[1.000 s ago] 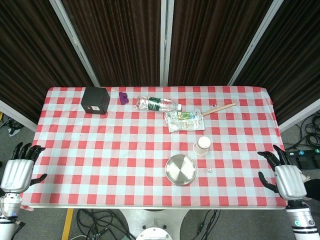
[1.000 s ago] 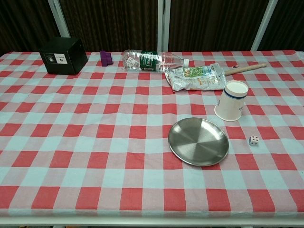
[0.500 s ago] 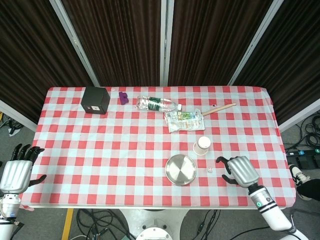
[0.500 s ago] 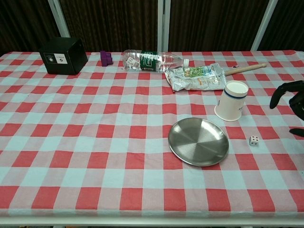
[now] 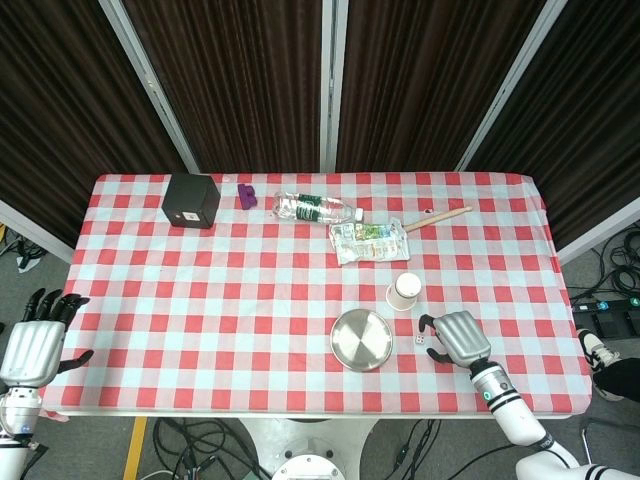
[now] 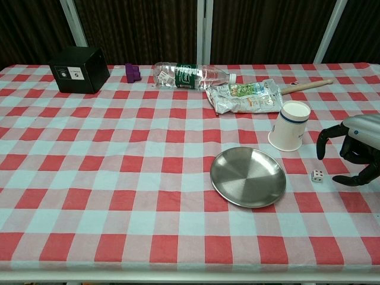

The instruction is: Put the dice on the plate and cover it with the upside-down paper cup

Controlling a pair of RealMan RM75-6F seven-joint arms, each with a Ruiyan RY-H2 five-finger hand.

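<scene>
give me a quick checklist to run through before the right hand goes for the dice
1. Dice free on the cloth, nothing touching it: ok.
2. Right hand holds nothing, fingers apart and curved over the dice's far side: ok.
3. Plate bare, ready to take the dice: ok.
4. Paper cup clear of the hand's path: ok, it stands behind the dice with a gap between them.
5. Paper cup already upside down: ok, its opening faces down.
6. Left hand out of the way, off the table's near left corner: ok.
</scene>
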